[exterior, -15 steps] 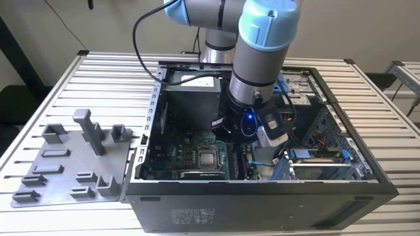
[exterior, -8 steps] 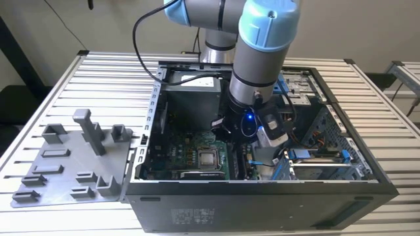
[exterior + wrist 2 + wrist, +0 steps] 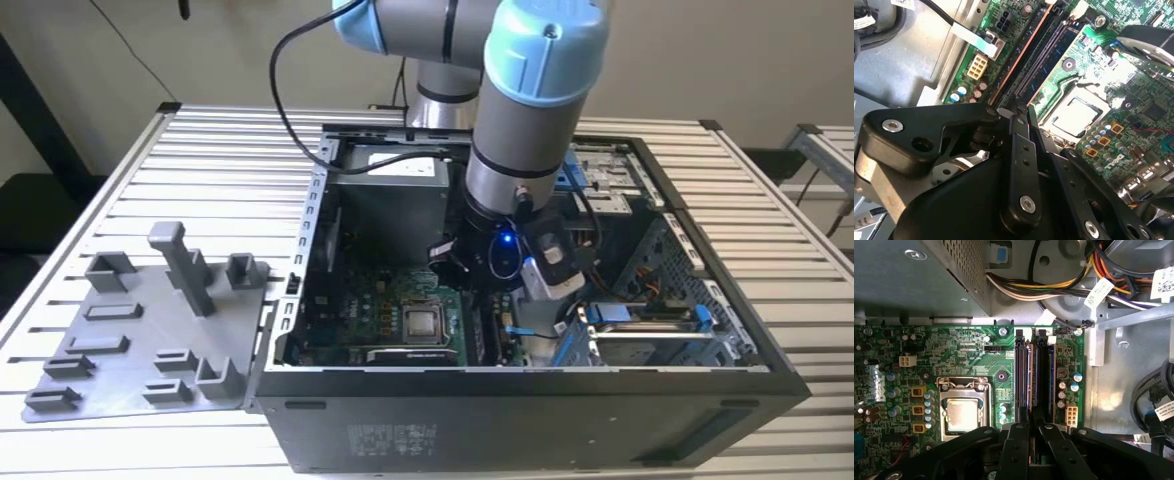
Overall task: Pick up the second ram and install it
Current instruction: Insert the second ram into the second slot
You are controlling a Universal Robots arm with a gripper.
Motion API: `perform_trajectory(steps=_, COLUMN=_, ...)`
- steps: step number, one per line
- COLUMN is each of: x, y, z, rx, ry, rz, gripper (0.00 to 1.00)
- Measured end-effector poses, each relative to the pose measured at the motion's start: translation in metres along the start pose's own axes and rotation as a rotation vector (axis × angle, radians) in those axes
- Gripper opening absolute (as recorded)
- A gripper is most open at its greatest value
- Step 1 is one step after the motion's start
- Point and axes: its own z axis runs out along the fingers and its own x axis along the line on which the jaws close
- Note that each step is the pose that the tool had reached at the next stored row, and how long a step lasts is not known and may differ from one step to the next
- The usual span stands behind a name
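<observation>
**Tool down among the memory slots**

Slatted metal tabletop (image 3: 120, 180) carries an open black computer case (image 3: 534, 420), and beside it, toward the exterior view's left, a grey fixture plate (image 3: 134, 330) with several upright blocks. My arm (image 3: 527, 110) reaches straight down into the case, hemmed in by the power supply (image 3: 904, 275) behind and the drive cage (image 3: 654, 320) at the exterior view's right. Room is tight: a cable bundle (image 3: 1054, 287) crosses just beyond the slot ends.

I see the tool (image 3: 1032, 437) low over the motherboard (image 3: 954, 347), its fingers (image 3: 1016, 450) drawn close together around a thin strip. That strip is the second ram (image 3: 1037, 390), standing edge-on in the memory slots (image 3: 1021, 380), which run side by side next to the CPU socket (image 3: 962, 412). I count four slot rails. Whether the fingers actually press the stick or merely flank it, I cannot tell. One fitted stick (image 3: 1051, 385) appears in the outermost slot.
</observation>
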Motion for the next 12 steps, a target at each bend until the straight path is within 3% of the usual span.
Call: perform_trajectory(steps=12, x=0.0005, y=-0.0001, z=0.0027, rx=-0.0002, ry=0.0002, rz=-0.003, gripper=0.14)
